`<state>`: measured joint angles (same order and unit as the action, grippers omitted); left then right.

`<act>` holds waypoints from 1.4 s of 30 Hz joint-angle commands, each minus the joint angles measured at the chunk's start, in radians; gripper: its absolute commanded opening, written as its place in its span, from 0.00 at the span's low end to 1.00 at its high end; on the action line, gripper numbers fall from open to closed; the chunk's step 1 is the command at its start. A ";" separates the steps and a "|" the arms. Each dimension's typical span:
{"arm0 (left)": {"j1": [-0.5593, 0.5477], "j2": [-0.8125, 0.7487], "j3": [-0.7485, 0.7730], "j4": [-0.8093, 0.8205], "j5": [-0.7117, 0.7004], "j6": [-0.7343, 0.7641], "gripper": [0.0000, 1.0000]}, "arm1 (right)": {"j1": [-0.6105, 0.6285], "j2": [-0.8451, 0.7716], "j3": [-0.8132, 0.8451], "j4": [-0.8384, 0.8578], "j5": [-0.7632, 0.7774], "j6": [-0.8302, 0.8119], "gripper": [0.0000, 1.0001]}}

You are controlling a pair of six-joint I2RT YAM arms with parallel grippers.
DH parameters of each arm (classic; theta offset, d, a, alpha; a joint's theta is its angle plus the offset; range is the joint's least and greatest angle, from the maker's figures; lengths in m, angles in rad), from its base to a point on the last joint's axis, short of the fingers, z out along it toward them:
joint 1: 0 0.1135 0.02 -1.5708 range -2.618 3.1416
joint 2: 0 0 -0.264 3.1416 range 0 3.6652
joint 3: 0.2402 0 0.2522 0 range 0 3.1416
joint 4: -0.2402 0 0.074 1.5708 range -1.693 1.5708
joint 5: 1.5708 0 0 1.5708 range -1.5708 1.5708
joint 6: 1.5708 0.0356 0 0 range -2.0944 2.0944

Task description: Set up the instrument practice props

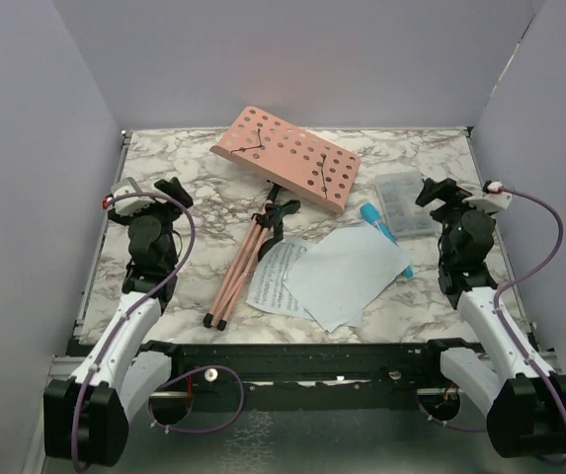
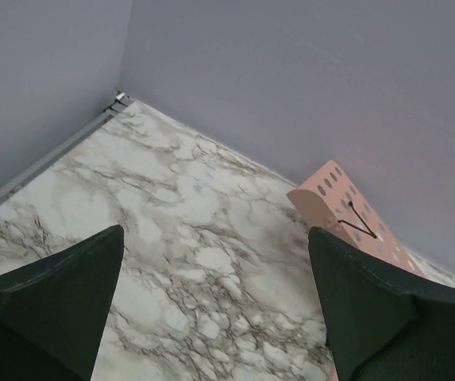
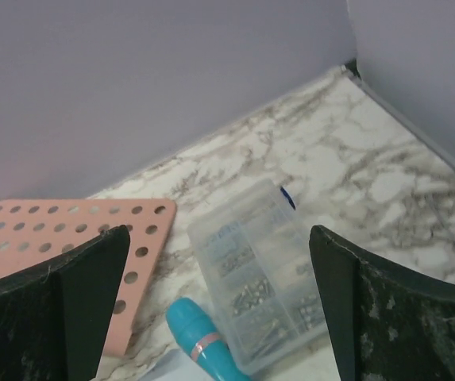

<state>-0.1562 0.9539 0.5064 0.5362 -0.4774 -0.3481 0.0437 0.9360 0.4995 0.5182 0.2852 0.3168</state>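
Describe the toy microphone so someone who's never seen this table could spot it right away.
On the marble table, look right of centre, between the pink music stand and the clear compartment box. The microphone lies there along the right edge of the white pages. It is the only bright blue thing, with a pink band.

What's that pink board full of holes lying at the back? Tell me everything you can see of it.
It is a toy music stand, not yet set up. Its pink desk, plastic-looking and dotted with round holes, lies on the marble table near the back wall, with two thin black wire clips on it. A black hub joins it to thin pink tripod legs, folded together and pointing toward the arms. The legs lie beside a printed page; whether they touch is unclear.
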 commanded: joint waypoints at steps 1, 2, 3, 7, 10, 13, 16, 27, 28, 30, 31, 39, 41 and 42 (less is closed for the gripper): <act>0.002 -0.109 0.004 -0.394 0.069 -0.221 0.99 | -0.003 -0.001 0.024 -0.492 0.145 0.307 1.00; 0.003 -0.123 0.016 -0.459 0.054 -0.270 0.99 | -0.004 0.007 0.043 -0.542 0.131 0.332 1.00; 0.003 -0.132 0.021 -0.507 0.038 -0.301 0.99 | -0.003 0.024 0.070 -0.575 0.089 0.328 1.00; 0.003 -0.123 0.002 -0.567 0.144 -0.271 0.99 | -0.005 0.114 0.167 -0.612 -0.275 0.217 1.00; 0.003 -0.081 -0.013 -0.571 0.244 -0.267 0.99 | -0.004 0.159 0.171 -0.602 -0.444 0.206 1.00; 0.004 -0.036 -0.012 -0.571 0.314 -0.272 0.99 | -0.004 0.147 0.136 -0.588 -0.453 0.251 1.00; 0.004 0.014 0.015 -0.571 0.422 -0.236 0.99 | -0.004 0.124 0.114 -0.619 -0.392 0.298 1.00; -0.006 0.211 0.091 -0.579 0.723 -0.184 0.99 | -0.004 0.124 0.013 -0.424 -0.627 0.306 1.00; -0.007 0.228 0.089 -0.582 0.725 -0.189 0.99 | -0.004 0.149 0.027 -0.437 -0.617 0.298 1.00; -0.009 0.270 0.093 -0.597 0.735 -0.188 0.99 | -0.004 0.209 0.074 -0.473 -0.635 0.271 1.00; -0.010 0.285 0.094 -0.600 0.742 -0.188 0.99 | -0.004 0.246 0.095 -0.474 -0.659 0.268 1.00; -0.052 0.300 0.065 -0.599 0.729 -0.215 0.99 | -0.004 0.610 0.237 -0.234 -1.040 0.431 1.00; -0.059 0.282 0.053 -0.600 0.727 -0.224 0.98 | -0.003 0.703 0.301 -0.213 -1.091 0.473 0.98; -0.061 0.269 0.045 -0.599 0.725 -0.227 0.98 | -0.003 0.737 0.328 -0.196 -1.112 0.485 0.97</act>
<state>-0.2035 1.2659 0.5789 -0.0540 0.2253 -0.5583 0.0410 1.5448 0.7258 0.1970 -0.6250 0.6979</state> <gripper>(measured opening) 0.988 0.987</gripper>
